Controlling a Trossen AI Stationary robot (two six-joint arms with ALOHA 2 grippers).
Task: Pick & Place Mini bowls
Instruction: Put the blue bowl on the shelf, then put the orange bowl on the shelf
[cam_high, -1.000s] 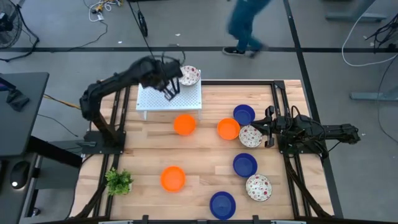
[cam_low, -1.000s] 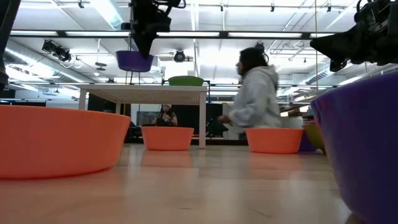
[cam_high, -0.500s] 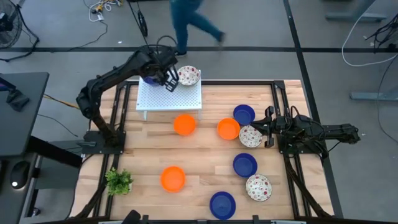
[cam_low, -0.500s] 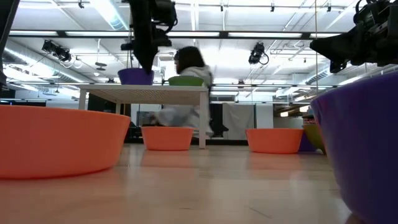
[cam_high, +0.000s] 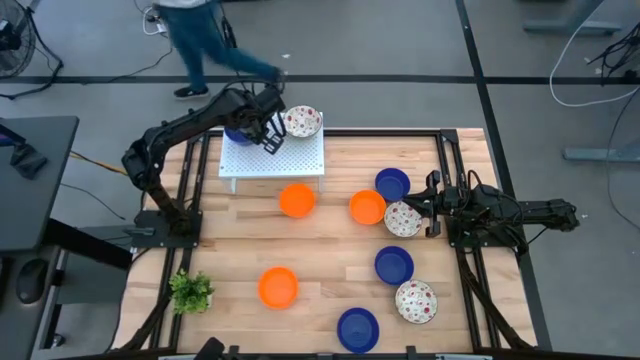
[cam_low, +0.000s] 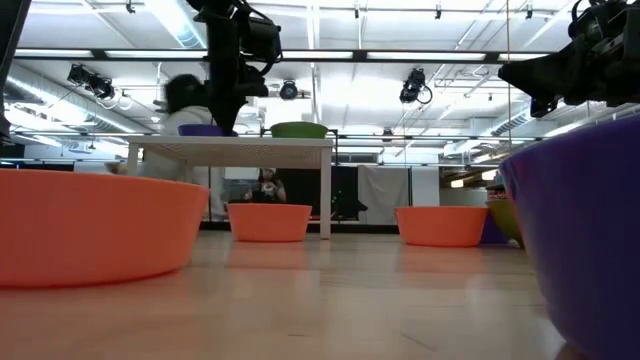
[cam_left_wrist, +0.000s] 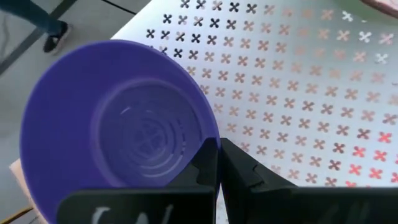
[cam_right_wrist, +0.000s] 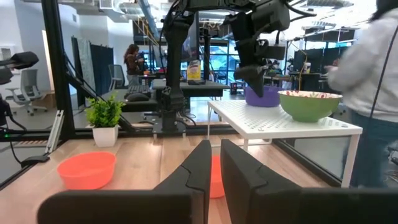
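Currently the left gripper (cam_left_wrist: 217, 163) has its jaws clamped on the rim of a solid blue round mini bowl (cam_left_wrist: 118, 118), which sits on the white perforated rack (cam_high: 290, 155), at its far left corner. Placement appears complete; next move: release and lift clear. The right gripper (cam_right_wrist: 212, 163) waits with jaws nearly closed, well right of the rack.

Robotics lab, ceiling lights (cam_low: 300, 90), office chairs (cam_right_wrist: 25, 99), floor cables (cam_high: 590, 70)
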